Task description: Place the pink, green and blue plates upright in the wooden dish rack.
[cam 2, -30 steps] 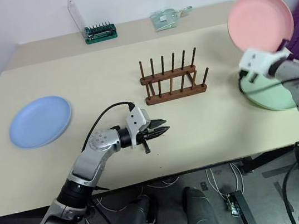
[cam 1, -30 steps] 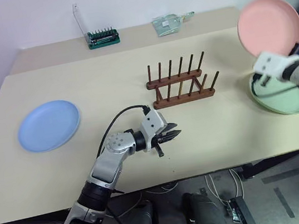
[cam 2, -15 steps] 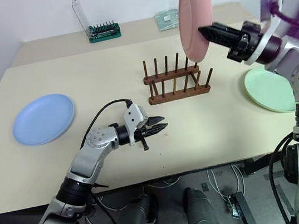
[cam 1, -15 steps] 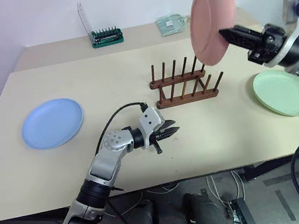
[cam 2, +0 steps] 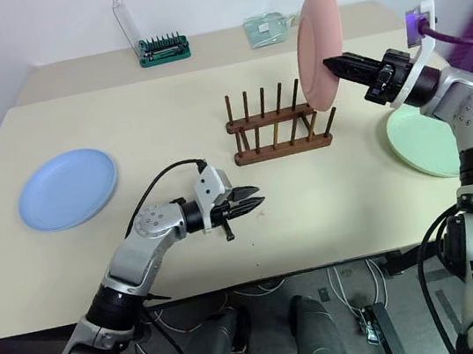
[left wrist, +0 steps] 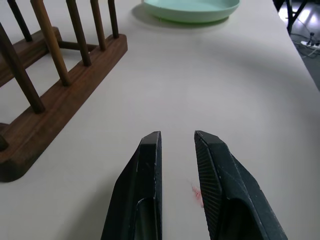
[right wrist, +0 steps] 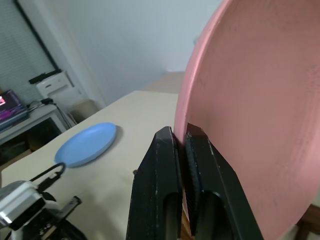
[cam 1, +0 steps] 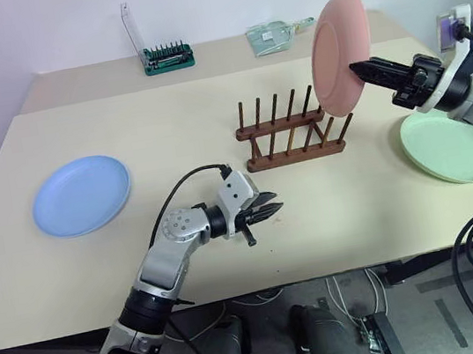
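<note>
Bare table (cam 1: pixel 122 123) lies open around the wooden dish rack (cam 1: pixel 292 140); its upright pegs (cam 1: pixel 291 106) stand empty.

The wooden dish rack (cam 1: pixel 290 131) is dark brown, two parallel rails each carrying a row of thin upright pegs, standing on the pale surface (cam 1: pixel 164 108). The salmon pink plate (cam 1: pixel 339 53) is held on edge in the air above the rack's right end, pinched at its rim by the right hand (cam 1: pixel 366 68). The pale mint green plate (cam 1: pixel 446 146) lies flat, right of the rack. The light sky blue plate (cam 1: pixel 80 195) lies flat, well left of the rack.
</note>
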### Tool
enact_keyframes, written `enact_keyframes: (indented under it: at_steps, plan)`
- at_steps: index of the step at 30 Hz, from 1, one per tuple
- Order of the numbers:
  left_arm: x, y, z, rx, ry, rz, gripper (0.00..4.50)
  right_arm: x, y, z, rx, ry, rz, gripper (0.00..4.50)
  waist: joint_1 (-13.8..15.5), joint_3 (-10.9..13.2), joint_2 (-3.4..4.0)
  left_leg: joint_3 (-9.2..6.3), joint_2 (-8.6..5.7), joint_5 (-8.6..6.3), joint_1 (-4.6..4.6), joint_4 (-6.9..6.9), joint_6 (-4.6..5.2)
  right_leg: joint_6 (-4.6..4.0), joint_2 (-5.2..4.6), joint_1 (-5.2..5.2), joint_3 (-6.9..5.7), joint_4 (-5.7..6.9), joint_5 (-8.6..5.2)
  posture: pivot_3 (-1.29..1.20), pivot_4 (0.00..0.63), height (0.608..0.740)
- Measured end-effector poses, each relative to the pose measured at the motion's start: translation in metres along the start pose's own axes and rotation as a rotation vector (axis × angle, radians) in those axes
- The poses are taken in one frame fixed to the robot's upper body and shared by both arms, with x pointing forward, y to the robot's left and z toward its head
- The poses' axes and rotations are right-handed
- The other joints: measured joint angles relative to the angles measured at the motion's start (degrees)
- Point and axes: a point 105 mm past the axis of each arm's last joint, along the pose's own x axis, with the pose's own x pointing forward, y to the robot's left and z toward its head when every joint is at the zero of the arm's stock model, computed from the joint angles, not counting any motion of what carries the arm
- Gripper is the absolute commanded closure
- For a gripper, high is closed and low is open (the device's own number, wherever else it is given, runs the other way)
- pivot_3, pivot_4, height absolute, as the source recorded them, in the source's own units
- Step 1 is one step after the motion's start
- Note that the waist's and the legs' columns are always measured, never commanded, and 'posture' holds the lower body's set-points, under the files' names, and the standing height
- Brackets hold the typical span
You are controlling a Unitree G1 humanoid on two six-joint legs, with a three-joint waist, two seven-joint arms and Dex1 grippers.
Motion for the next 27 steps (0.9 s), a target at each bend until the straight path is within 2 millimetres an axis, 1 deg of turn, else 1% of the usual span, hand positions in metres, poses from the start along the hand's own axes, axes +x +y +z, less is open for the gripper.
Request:
enact_keyframes:
  at_steps: [3,6,9,10,11,13,15,17,18,19,20,21,22,24,25,27]
  plan:
    - [0.0,-0.001,0.003,-0.006,-0.013,-0.007,3.47,0.001,-0.004,-0.001,0.018,0.002,-0.004,4.45,0.0,0.0,0.0,0.0,0.0,0.0,0.0,0.01,0.0,0.0,0.0,0.0,0.0,0.01,0.0,0.0,0.15,0.731]
    - [0.0,-0.003,0.006,-0.012,-0.023,-0.016,3.47,0.001,-0.007,-0.004,0.034,0.006,-0.013,3.57,0.0,0.0,0.0,0.0,0.0,0.0,0.01,0.01,0.0,-0.01,0.01,0.0,0.0,0.02,0.0,0.0,0.15,0.731]
    - [0.0,-0.003,0.007,-0.014,-0.024,-0.018,3.47,0.002,-0.009,-0.007,0.043,0.013,-0.018,2.08,0.0,0.0,0.0,0.0,0.0,0.0,0.01,0.01,0.0,-0.01,0.01,0.0,0.0,0.01,0.0,0.0,0.15,0.731]
    - [-0.001,-0.003,0.007,-0.014,-0.024,-0.017,3.47,0.002,-0.01,-0.007,0.035,0.015,-0.023,1.5,0.0,0.0,0.0,0.0,0.0,0.0,0.01,0.01,0.0,-0.01,0.01,0.0,0.0,0.01,0.0,0.0,0.15,0.731]
    - [0.0,-0.003,0.007,-0.015,-0.024,-0.017,3.47,0.003,-0.011,-0.006,0.019,0.013,-0.031,1.09,0.0,0.0,0.0,0.0,0.0,0.0,0.01,0.01,0.0,0.0,0.01,0.0,0.0,0.01,0.0,0.0,0.15,0.731]
    - [0.0,-0.004,0.007,-0.016,-0.025,-0.018,3.47,0.005,-0.018,0.002,-0.041,-0.014,-0.088,1.09,0.0,0.0,0.01,0.01,-0.01,0.0,0.01,0.01,-0.01,0.02,0.01,-0.01,0.0,0.02,0.02,0.0,0.15,0.731]
    - [0.0,-0.004,0.007,-0.016,-0.026,-0.02,3.47,0.002,-0.027,0.016,-0.097,-0.067,-0.166,1.09,0.0,0.0,0.01,0.01,-0.01,0.0,0.01,0.01,-0.01,0.02,0.01,-0.01,0.0,0.02,0.02,0.0,0.15,0.731]
    - [0.0,-0.004,0.007,-0.016,-0.025,-0.019,3.47,-0.004,-0.033,0.038,-0.152,-0.147,-0.246,1.09,0.1,0.0,0.01,0.0,-0.01,0.0,0.0,-0.01,-0.01,0.03,0.02,-0.01,0.0,0.02,0.02,0.0,0.15,0.731]
    - [0.0,-0.004,0.007,-0.016,-0.026,-0.019,3.47,-0.007,-0.034,0.045,-0.169,-0.177,-0.268,1.09,0.1,0.0,0.01,0.0,-0.01,0.0,0.0,-0.01,-0.01,0.05,0.02,-0.01,0.0,0.01,0.03,0.0,0.15,0.731]
    - [0.0,-0.004,0.007,-0.016,-0.027,-0.019,3.47,-0.015,-0.035,0.052,-0.192,-0.2,-0.295,1.09,0.2,0.0,0.0,0.0,-0.02,0.0,-0.01,-0.02,-0.01,0.07,0.01,-0.01,0.0,0.0,0.04,0.0,0.15,0.731]
    - [0.0,-0.004,0.007,-0.016,-0.026,-0.02,3.47,-0.025,-0.036,0.055,-0.216,-0.2,-0.318,1.09,0.4,0.0,0.0,0.0,-0.03,0.0,-0.02,-0.02,-0.01,0.07,0.01,0.0,-0.01,-0.01,0.04,0.0,0.15,0.731]
    - [0.001,-0.005,0.008,-0.015,-0.027,-0.022,3.47,-0.041,-0.036,0.054,-0.265,-0.161,-0.357,1.09,1.0,0.0,0.0,0.0,-0.03,-0.02,-0.02,-0.03,0.02,0.08,0.0,0.0,-0.01,-0.02,0.04,0.0,0.15,0.731]
    - [0.0,-0.005,0.007,-0.015,-0.026,-0.021,3.47,-0.053,-0.037,0.049,-0.291,-0.122,-0.384,1.09,1.4,0.0,0.0,0.01,-0.03,-0.03,-0.02,-0.02,0.04,0.06,-0.01,0.01,-0.01,-0.02,0.01,0.0,0.15,0.731]
    - [-0.001,-0.004,0.007,-0.015,-0.022,-0.02,3.47,-0.077,-0.038,0.025,-0.357,0.03,-0.437,1.09,1.5,0.0,0.01,0.07,-0.03,-0.04,-0.02,-0.04,0.06,0.03,-0.04,0.01,0.01,-0.04,-0.01,0.0,0.15,0.731]
    - [-0.001,-0.005,0.007,-0.018,-0.019,-0.021,3.47,-0.083,-0.038,0.011,-0.36,0.091,-0.448,1.09,1.5,0.0,0.01,0.1,-0.03,-0.04,-0.01,-0.01,0.06,0.02,-0.05,0.01,0.02,-0.02,-0.01,0.0,0.15,0.731]
    - [0.002,-0.007,0.009,-0.021,-0.026,-0.032,3.47,-0.1,-0.04,-0.023,-0.391,0.289,-0.492,1.09,1.4,0.0,0.07,0.13,-0.03,-0.04,0.01,0.03,0.06,0.01,-0.06,0.03,0.05,0.0,-0.03,0.0,0.15,0.731]
